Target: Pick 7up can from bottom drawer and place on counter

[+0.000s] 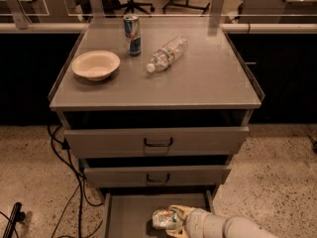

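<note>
The 7up can [163,218], silvery-white with green and red marks, lies on its side over the grey floor of the open bottom drawer [129,213]. My gripper [174,220] comes in from the lower right on a white arm and is shut on the can, holding it just above the drawer floor. The counter [198,83] is the flat grey top of the cabinet, well above the gripper.
On the counter stand a tall blue-silver can [132,34], a cream bowl [95,65] and a clear plastic bottle [166,53] lying on its side. Two upper drawers [157,142] are partly open. Black cables [74,182] trail on the floor at left.
</note>
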Available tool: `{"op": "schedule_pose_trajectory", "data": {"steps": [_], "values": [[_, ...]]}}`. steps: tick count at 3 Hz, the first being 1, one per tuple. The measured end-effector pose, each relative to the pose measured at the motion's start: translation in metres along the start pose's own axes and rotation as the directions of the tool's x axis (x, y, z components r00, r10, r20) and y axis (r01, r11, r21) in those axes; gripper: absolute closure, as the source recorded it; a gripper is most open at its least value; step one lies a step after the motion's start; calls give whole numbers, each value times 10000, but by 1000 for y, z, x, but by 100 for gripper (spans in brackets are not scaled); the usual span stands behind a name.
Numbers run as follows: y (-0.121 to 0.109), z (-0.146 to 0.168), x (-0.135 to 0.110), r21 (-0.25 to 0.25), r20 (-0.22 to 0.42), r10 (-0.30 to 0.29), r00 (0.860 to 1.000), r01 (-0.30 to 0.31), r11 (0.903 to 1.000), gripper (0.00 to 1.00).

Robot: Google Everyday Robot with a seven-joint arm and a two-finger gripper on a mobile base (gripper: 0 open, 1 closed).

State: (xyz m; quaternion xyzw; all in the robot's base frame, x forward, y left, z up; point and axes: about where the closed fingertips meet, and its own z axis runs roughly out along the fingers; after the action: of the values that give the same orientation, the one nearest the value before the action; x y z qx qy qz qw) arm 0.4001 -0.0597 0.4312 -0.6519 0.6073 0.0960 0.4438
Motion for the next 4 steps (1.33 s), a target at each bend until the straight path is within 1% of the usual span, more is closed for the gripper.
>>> {"op": "schedule_pose_trajectory", "data": {"steps": [1, 2, 3, 4], "values": [[-12, -7, -12, 48, 217, -163, 9996, 162, 9999, 100], [-47, -33, -39, 256, 498, -598, 9970, 586, 9980, 100], [-88, -72, -67, 609, 750, -1032, 9918, 987, 9933, 100], [-124, -115, -94, 923, 1057, -1294, 9859, 1198, 9885, 100]]}}
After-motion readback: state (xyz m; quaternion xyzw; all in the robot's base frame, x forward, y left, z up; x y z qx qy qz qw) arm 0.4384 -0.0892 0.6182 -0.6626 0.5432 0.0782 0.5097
